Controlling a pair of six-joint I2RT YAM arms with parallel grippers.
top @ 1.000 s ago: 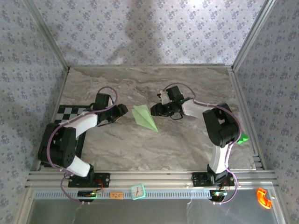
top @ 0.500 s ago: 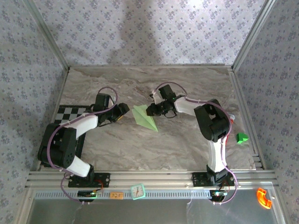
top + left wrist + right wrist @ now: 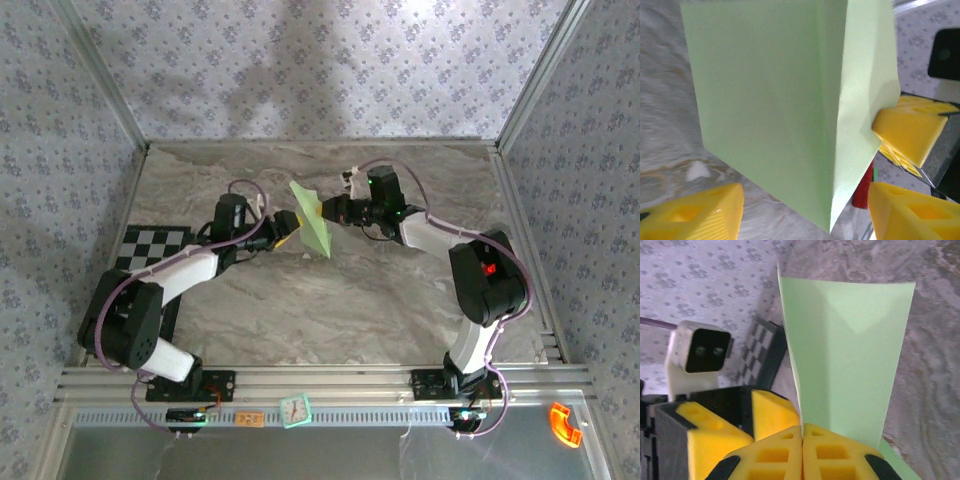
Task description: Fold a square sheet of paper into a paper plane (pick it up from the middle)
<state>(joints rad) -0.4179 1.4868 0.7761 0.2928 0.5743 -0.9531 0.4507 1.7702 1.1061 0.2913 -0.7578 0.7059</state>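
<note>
The sheet of paper (image 3: pixel 312 225) is pale green and folded into a long pointed shape with a crease. It hangs tilted above the marble table, mid-table. My right gripper (image 3: pixel 327 211) is shut on its right edge; in the right wrist view the closed gripper (image 3: pixel 802 447) pinches the paper (image 3: pixel 850 350) at its lower edge. My left gripper (image 3: pixel 287 227) stands open just left of the paper. In the left wrist view the sheet (image 3: pixel 770 95) hangs between and above the spread fingers (image 3: pixel 695 215), untouched by them.
A black-and-white checkerboard mat (image 3: pixel 150 240) lies at the table's left edge. Patterned walls close in the back and both sides. A small clock (image 3: pixel 295 408) and an orange piece (image 3: pixel 565 423) sit on the front rail.
The right gripper has shut on the paper and lifted it off the table, toward the back. The left arm has reached right, up to the paper, with its jaws a little wider.
</note>
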